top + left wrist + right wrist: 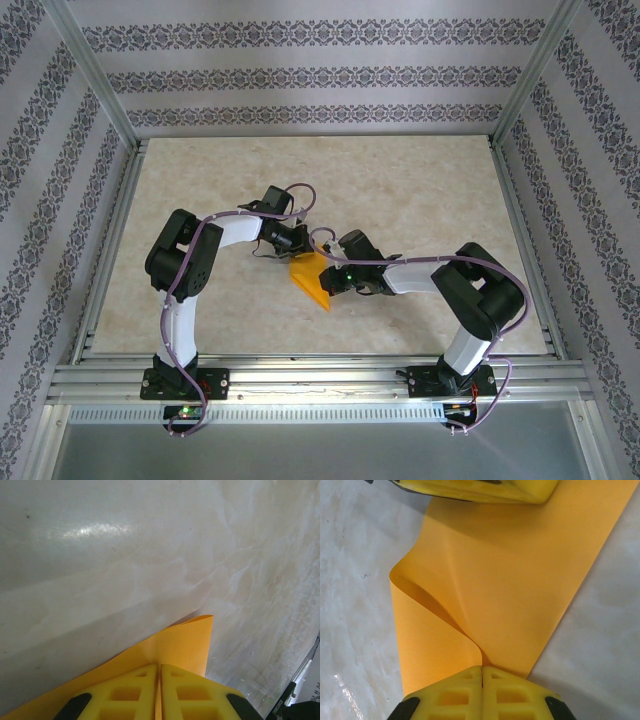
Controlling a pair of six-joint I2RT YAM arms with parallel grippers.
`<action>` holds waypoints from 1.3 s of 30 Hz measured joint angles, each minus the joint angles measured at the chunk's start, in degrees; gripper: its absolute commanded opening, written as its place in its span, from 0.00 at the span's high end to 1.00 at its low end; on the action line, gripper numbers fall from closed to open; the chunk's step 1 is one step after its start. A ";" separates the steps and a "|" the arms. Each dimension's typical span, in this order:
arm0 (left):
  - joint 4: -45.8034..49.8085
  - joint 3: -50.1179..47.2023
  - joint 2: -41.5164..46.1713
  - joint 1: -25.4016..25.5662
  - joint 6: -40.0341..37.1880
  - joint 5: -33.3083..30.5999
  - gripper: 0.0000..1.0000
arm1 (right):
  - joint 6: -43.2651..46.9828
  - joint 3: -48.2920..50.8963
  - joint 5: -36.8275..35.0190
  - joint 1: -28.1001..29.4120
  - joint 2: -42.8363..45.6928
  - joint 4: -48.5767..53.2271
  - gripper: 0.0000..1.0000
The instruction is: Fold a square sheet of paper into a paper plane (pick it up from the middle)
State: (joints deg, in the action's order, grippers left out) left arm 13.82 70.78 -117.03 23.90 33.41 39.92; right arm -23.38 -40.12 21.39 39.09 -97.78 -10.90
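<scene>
The square sheet of paper (310,282) is sitting near the middle of the table (420,180), between the left arm (190,260) and the right arm (470,290). The left jaws are pressing together on its edge at 11 o'clock, and the right jaws are clamping its edge at 3 o'clock. In the right wrist view the paper is stretching from jaws to jaws; one long edge is running straight and the other is curling into a soft loop. In the left wrist view one corner (202,625) is sticking out over the table. Wide marble surface is lying open toward 12 o'clock, and less toward the metal rail (320,375) at 6 o'clock. From above, the arms are covering part of the paper. Its folds are hard to make out, and I cannot tell whether it is touching the table.
</scene>
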 measured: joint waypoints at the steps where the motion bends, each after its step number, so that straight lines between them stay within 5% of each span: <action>1: 0.20 0.11 0.00 0.00 0.00 -0.02 0.89 | 0.00 0.00 0.00 0.00 0.00 0.00 1.00; 17: 3.43 -0.63 9.90 0.04 1.51 -6.69 0.64 | -0.02 0.00 -0.11 0.00 0.00 -0.07 1.00; 31: -9.44 -25.40 32.00 0.70 16.61 -8.94 0.96 | -0.50 0.00 -0.11 0.00 -0.02 -0.13 1.00; 39: -21.18 -35.01 34.58 11.93 27.21 -14.05 1.00 | -0.85 0.00 -0.11 0.00 -0.07 -0.20 1.00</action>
State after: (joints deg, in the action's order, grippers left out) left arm -7.35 35.77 -82.46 35.83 60.62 25.87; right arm -24.23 -40.12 21.28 39.09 -97.84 -11.09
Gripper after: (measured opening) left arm 0.039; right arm 0.044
